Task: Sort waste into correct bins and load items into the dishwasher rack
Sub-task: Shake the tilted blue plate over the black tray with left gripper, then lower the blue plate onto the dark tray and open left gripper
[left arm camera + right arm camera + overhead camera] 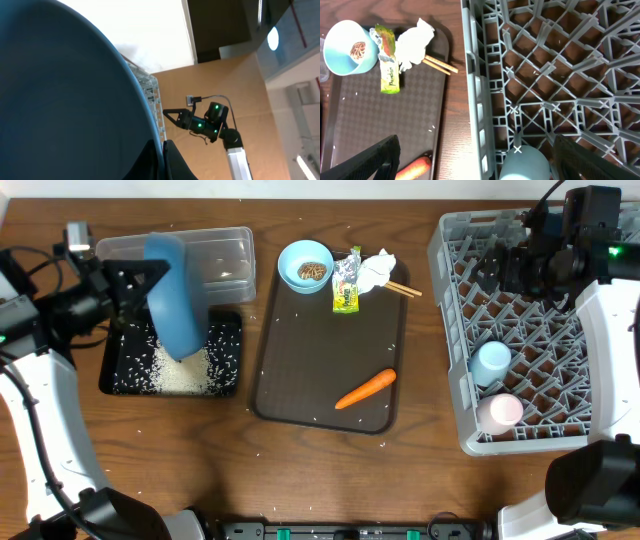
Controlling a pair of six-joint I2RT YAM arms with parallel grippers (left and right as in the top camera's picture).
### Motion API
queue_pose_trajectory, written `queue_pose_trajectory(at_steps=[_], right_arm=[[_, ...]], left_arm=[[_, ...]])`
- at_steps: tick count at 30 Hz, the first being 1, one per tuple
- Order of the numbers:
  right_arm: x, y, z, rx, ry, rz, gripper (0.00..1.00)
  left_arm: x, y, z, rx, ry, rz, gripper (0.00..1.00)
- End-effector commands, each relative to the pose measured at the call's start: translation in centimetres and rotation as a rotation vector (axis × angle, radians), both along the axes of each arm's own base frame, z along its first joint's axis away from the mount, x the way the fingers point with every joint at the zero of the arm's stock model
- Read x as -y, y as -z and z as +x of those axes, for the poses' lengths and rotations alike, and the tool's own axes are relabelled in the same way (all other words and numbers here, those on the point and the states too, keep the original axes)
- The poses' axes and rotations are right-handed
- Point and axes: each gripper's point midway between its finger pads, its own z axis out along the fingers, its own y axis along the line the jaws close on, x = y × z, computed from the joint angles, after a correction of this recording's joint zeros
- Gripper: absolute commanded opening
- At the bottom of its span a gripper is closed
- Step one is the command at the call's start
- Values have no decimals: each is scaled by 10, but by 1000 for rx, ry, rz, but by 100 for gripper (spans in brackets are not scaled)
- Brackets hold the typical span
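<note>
On the wooden table (330, 470), clamps the left gripper (143, 278) tight on the rim of the large blue bowl (175, 300), tipped steeply over the rice (185, 375) in the black tray (111, 383), and holds the right gripper (496, 268) spread wide and empty above the grey rack (450, 330).

Even overhead light, soft shadows; left wrist view w/ blown-out glare.

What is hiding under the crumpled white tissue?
Two thin wooden chopsticks poke out from under the crumpled white tissue. Their other ends are covered by it, so anything else beneath cannot be seen.
</note>
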Motion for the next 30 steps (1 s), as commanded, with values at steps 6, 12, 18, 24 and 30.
queue_pose_trajectory(at_steps=[6, 12, 18, 24, 30], right_arm=[[2, -1, 2, 6, -12, -13, 89], [2, 0, 1, 2, -12, -12, 90], [2, -1, 2, 6, -12, -13, 90], [2, -1, 3, 10, -12, -13, 89], [3, 0, 1, -1, -11, -16, 90]], left_arm=[[77, -27, 0, 195, 153, 134, 6], [134, 20, 12, 178, 132, 412, 6], [142, 108, 6, 27, -15, 1083, 6], [209, 150, -11, 128, 167, 1295, 6], [241, 210, -17, 77, 304, 1352, 6]])
